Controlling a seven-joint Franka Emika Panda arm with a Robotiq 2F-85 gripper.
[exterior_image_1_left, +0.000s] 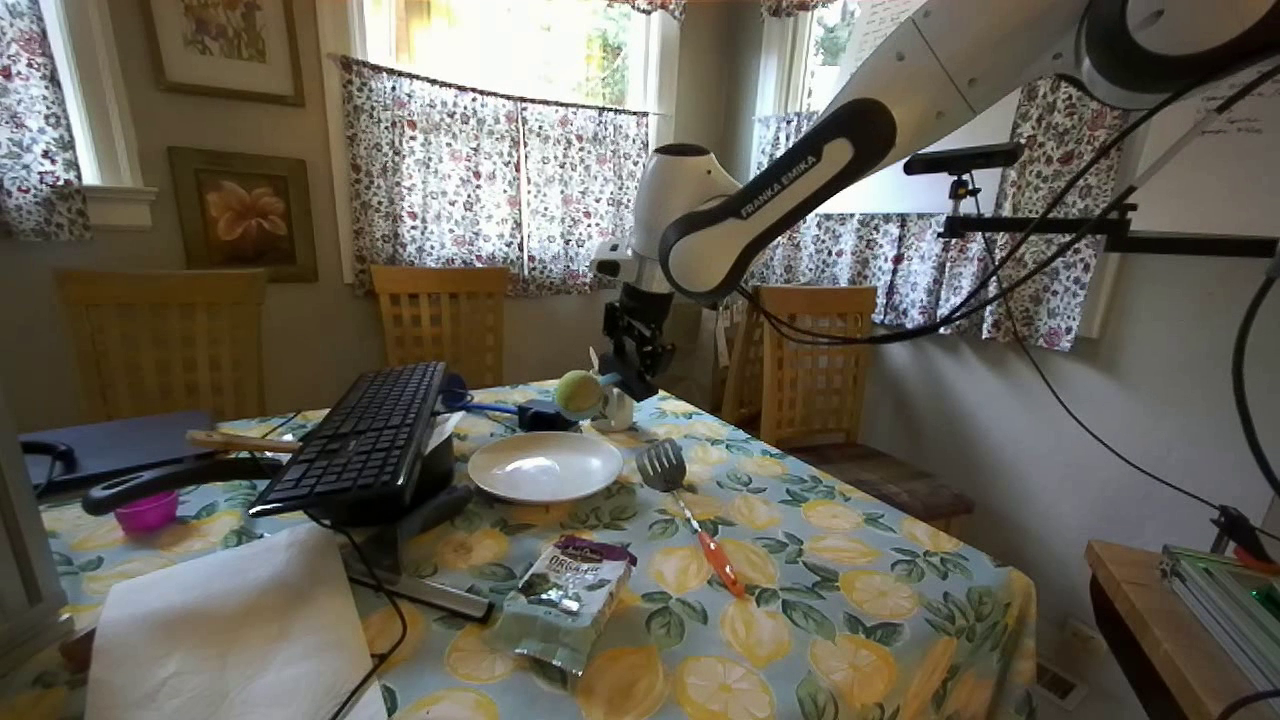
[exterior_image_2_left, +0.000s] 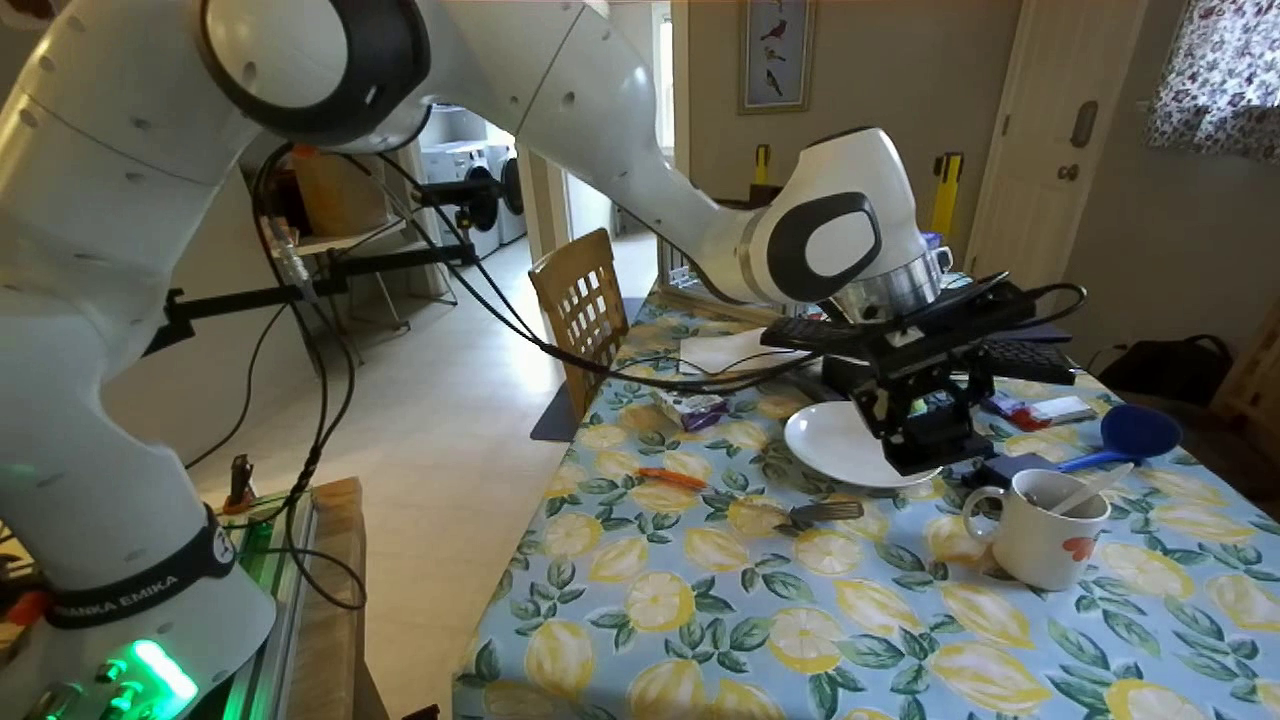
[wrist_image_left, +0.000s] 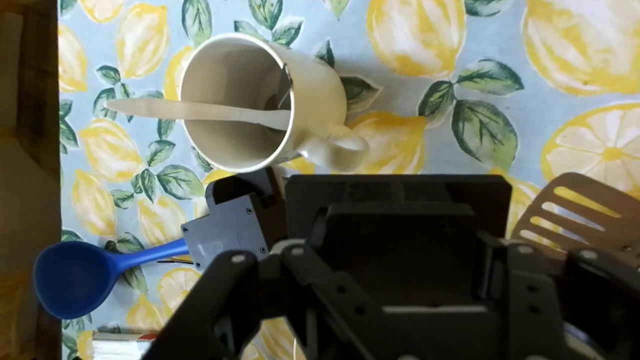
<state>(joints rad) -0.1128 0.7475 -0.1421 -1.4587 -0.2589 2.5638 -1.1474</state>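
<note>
Wrist view, left to right: blue ladle (wrist_image_left: 75, 280), mug (wrist_image_left: 317, 90) (a pale handle (wrist_image_left: 200, 111) pokes out), then a dark block (wrist_image_left: 400, 225) between the fingers (wrist_image_left: 531, 300), above the surface (wrist_image_left: 400, 95); whether clamped, I cannot tell. Sideways moves need care near the mug.

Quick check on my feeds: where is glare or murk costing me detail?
In the wrist view, the pincer is a near-black mass with most detail lost, while the mug reads clearly; in an exterior view, the window is largely blown out and the plate carries a glare spot; in an exterior view, the base light glows harsh green.
</note>
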